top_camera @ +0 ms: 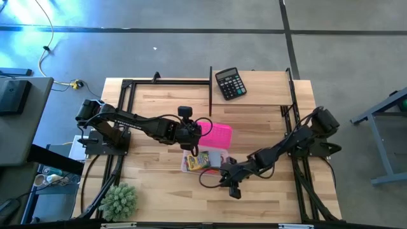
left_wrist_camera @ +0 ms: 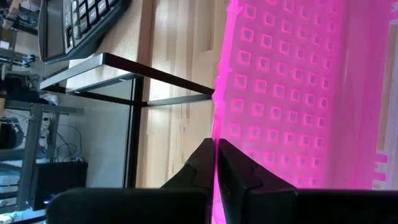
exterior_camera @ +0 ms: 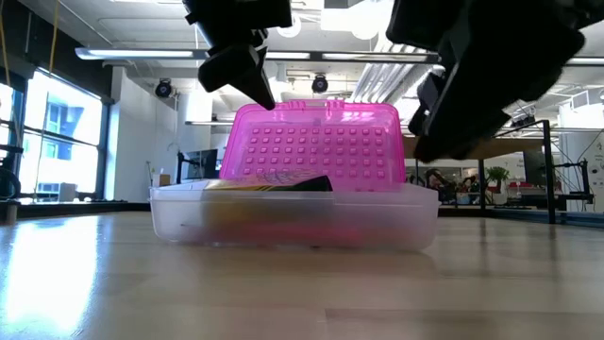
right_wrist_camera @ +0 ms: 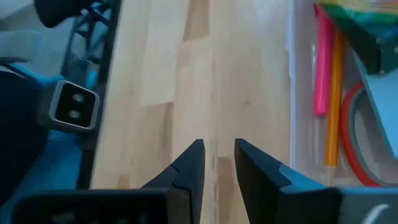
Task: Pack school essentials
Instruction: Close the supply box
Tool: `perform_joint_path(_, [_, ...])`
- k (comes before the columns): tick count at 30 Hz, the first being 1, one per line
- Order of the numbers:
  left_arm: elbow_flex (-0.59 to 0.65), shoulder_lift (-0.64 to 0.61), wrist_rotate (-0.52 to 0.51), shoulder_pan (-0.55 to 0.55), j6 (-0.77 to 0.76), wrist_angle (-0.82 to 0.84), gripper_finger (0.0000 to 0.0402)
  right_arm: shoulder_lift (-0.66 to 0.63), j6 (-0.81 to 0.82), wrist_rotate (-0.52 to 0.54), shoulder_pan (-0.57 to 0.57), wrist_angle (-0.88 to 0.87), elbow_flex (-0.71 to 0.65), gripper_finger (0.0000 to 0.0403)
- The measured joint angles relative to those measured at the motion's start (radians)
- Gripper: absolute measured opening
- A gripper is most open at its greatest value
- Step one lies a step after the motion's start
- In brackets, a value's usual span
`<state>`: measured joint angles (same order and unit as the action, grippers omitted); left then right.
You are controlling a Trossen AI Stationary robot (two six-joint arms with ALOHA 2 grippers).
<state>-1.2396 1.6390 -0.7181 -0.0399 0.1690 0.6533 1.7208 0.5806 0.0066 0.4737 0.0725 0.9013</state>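
A clear plastic box [exterior_camera: 293,225] sits mid-table, its pink lid [exterior_camera: 311,142] standing upright at its far side. Inside lie a yellow-green crayon box [top_camera: 198,161], a pink marker [right_wrist_camera: 320,68], an orange pencil [right_wrist_camera: 334,99] and red scissor handles [right_wrist_camera: 356,140]. My left gripper [left_wrist_camera: 216,149] is shut on the lid's edge. My right gripper [right_wrist_camera: 219,144] hangs over bare wood beside the box's near side, its fingers slightly open with nothing between them; in the high view it [top_camera: 226,180] is just in front of the box. My left gripper pinches the free edge of the pink lid [left_wrist_camera: 217,134] between its two fingertips, near the lid's upper left corner [exterior_camera: 267,106]. The fingers come slanting down from the table's left. The lid stands upright over the box's far side.
A black calculator [top_camera: 230,83] lies at the far edge. A spiky green plant ball [top_camera: 119,200] sits at the near left corner. Black frame rails [top_camera: 210,83] run along the table's far side and sides. Bare wood lies in front of the box.
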Motion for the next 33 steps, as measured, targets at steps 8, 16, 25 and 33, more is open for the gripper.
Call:
perform_joint_path(8, [0.000,0.000,0.000,0.000,-0.039,0.002,0.0001,0.036,0.019,0.085,0.014,-0.007,0.000,0.0080])
perform_joint_path(16, [0.000,0.000,0.000,0.000,-0.054,0.002,0.0001,0.036,0.051,0.159,0.008,-0.067,0.000,0.0080])
perform_joint_path(25, [0.000,-0.001,0.015,-0.023,-0.051,-0.001,0.0001,0.035,0.093,0.193,-0.036,-0.114,0.000,0.0080])
perform_joint_path(33, [0.000,-0.002,0.018,-0.065,-0.038,-0.002,0.0001,0.035,0.138,0.201,-0.082,-0.113,0.000,0.0080])
